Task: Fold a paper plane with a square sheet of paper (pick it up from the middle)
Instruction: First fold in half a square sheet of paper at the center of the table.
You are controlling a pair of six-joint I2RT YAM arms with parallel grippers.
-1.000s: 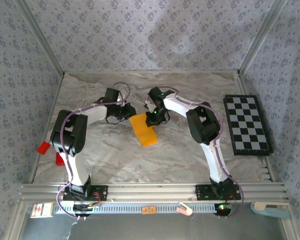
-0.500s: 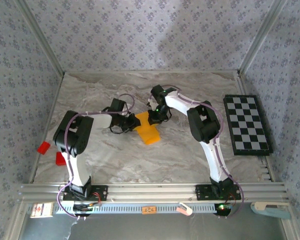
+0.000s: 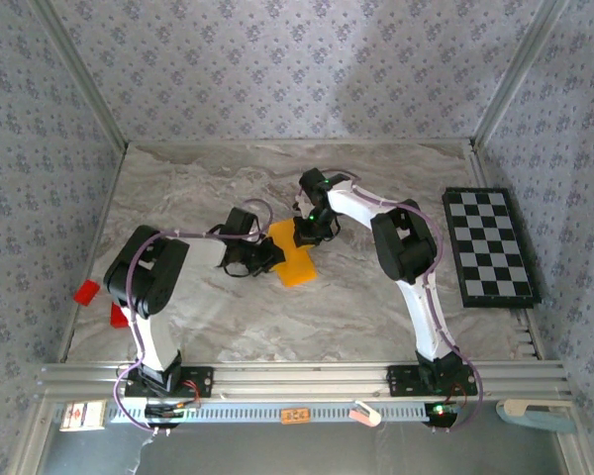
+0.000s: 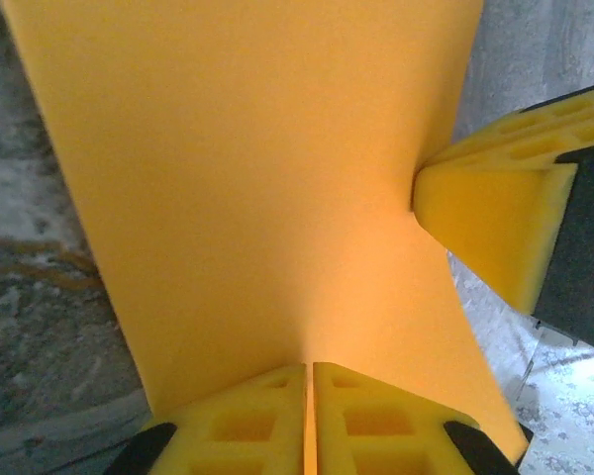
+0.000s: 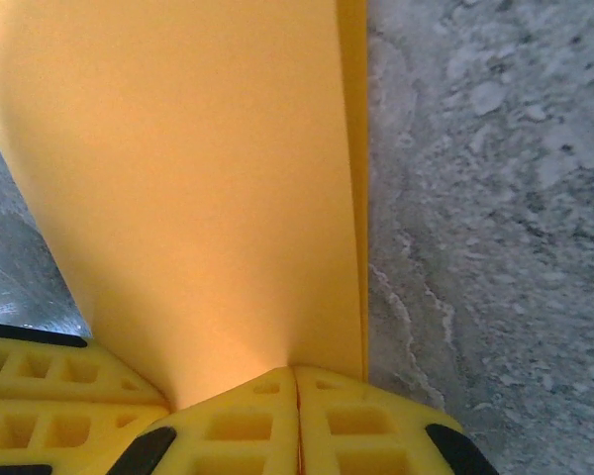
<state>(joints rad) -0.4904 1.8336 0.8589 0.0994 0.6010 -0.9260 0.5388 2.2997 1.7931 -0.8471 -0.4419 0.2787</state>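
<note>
The marbled bench (image 3: 376, 188) fills the floor of the walled cell. A black-and-white checkerboard (image 3: 490, 245) lies flat at its right edge, well apart from the rest. Both arms reach in toward mid-bench and meet over the square sheet of paper (image 3: 295, 262), orange-yellow. In the top view it looks like a short folded strip, near end toward the arm bases, far end between the 2 tools.

The left end effector (image 4: 309, 381) is nearly closed, pinching the sheet's left side. The right end effector (image 5: 296, 381) is closed and nips the sheet at its far-right edge, just beside the left one. In the right wrist view, a 2nd layer's edge runs along the sheet's right side. Whether the sheet touches the bench under the grips can't be told.

2 small red blocks (image 3: 86, 292) sit at the left edge, near the left arm.
</note>
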